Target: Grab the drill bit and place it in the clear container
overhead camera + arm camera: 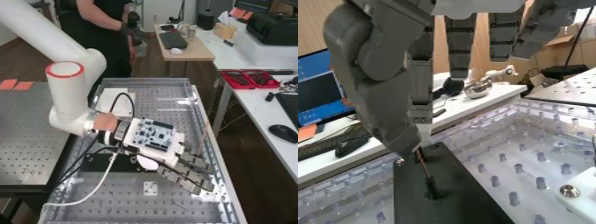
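High view: up above the near end of the counter (pixel 73 194), we're looking down its length at a slant, towards 12 o'clock, far enough back to take in the arm (pixel 68 97) from 10 o'clock.
Wrist view: now right in close, riding the arm, peering low past the fingers (pixel 187 179) towards the white desk (pixel 258 102) on the high view's 3 o'clock side.
Shared ground: counter, black plate (pixel 94 164), white desk, all in both!
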Controlling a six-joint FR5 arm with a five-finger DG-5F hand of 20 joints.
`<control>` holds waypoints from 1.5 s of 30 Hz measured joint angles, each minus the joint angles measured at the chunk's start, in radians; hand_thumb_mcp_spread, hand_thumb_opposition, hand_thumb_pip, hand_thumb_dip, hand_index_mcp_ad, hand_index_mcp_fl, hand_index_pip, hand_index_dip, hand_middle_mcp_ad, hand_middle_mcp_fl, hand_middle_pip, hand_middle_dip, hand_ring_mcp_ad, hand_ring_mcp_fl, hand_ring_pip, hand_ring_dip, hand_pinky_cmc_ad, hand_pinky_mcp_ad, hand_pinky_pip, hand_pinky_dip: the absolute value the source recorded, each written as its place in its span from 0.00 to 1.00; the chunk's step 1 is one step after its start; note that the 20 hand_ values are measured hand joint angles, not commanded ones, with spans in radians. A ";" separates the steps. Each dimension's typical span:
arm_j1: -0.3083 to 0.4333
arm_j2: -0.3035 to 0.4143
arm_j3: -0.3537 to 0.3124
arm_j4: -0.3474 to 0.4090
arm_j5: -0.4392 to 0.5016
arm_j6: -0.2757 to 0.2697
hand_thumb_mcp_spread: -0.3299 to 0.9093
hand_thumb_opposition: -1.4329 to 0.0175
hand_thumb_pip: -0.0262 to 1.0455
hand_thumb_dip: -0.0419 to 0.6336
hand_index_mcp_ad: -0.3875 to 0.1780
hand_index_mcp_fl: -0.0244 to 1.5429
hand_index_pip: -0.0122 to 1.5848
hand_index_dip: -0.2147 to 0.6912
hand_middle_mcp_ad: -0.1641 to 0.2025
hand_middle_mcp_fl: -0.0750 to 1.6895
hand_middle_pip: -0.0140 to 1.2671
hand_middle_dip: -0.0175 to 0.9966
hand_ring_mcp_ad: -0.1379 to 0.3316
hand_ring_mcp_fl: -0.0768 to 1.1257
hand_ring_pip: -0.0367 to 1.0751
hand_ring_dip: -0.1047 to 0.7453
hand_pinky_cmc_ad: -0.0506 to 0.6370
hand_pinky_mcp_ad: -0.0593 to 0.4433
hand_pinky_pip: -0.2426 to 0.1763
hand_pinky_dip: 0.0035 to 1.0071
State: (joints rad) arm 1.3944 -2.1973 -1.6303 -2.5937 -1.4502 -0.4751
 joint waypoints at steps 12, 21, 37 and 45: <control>0.001 -0.006 0.003 0.001 -0.010 0.000 0.66 0.37 0.57 0.50 0.45 0.35 0.68 0.40 0.66 0.13 0.12 0.17 0.78 0.08 0.12 0.08 0.35 0.42 0.34 0.17; 0.000 -0.015 0.014 -0.003 -0.011 -0.005 0.66 0.37 0.56 0.50 0.45 0.36 0.68 0.40 0.65 0.13 0.12 0.17 0.78 0.08 0.12 0.08 0.35 0.42 0.34 0.17; 0.002 -0.015 0.007 0.030 -0.002 -0.010 0.72 0.32 0.49 0.51 0.45 0.56 0.68 0.39 0.65 0.16 0.12 0.18 0.78 0.10 0.11 0.08 0.38 0.42 0.35 0.17; 0.004 0.008 0.007 0.028 -0.009 -0.020 0.75 0.33 0.43 0.50 0.45 0.58 0.65 0.39 0.66 0.16 0.12 0.19 0.78 0.11 0.11 0.09 0.39 0.42 0.35 0.17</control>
State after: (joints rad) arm 1.3983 -2.1893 -1.6234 -2.5656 -1.4593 -0.4949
